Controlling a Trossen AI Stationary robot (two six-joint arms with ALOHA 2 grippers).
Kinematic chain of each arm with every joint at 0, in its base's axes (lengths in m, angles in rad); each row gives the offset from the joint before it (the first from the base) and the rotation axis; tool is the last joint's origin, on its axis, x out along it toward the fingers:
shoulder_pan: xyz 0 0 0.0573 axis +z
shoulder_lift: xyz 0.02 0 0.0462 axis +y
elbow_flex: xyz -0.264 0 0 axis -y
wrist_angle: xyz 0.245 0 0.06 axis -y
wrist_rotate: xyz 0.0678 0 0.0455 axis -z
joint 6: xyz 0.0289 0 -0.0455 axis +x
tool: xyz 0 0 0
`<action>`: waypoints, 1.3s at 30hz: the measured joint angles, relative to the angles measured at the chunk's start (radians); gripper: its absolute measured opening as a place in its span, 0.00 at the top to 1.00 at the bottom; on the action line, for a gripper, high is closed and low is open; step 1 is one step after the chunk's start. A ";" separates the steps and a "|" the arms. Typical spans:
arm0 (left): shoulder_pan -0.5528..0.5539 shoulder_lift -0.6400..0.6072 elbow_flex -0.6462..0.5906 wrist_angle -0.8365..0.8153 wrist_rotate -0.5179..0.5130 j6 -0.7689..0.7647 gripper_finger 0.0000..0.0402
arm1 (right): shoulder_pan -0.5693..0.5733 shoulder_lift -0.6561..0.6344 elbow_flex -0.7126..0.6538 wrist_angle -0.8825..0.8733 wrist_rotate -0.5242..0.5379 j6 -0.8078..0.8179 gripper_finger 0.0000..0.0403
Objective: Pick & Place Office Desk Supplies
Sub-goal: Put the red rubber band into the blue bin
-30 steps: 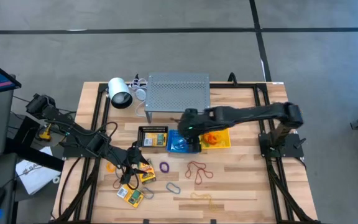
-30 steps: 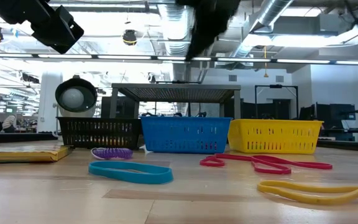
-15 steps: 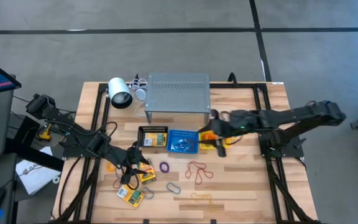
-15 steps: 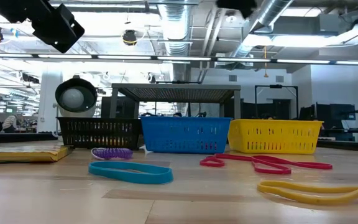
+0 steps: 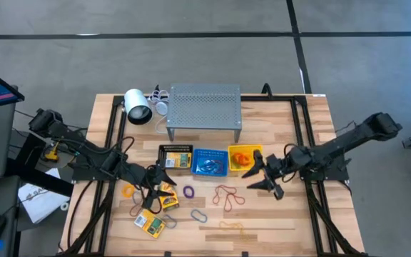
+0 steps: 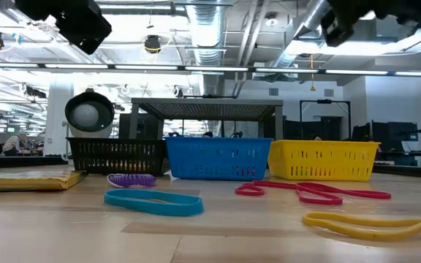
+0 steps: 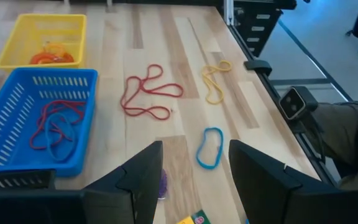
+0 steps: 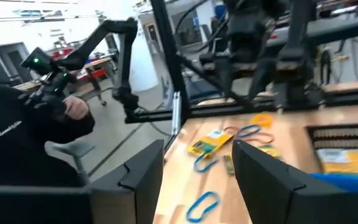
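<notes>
Looking straight down: the left gripper hovers, fingers spread and empty, over flat yellow-and-green packs near the table's front-left. The right gripper, likewise spread and empty, hangs just right of a small yellow plastic basket holding orange loops. A blue plastic basket and a black mesh tray stand beside it in a row. On the wooden table lie a purple band, a red-brown band loop, and a teal band loop.

Low view: a teal loop and yellow band lie foremost.

Left wrist view: parted fingers frame the teal loop.

Right wrist view: parted fingers; a person's dark sleeve shows beyond the table.
</notes>
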 joint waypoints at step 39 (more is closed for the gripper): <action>0.015 0.000 0.000 0.013 -0.023 -0.008 0.55 | 0.267 0.701 0.463 -0.673 0.406 0.333 0.60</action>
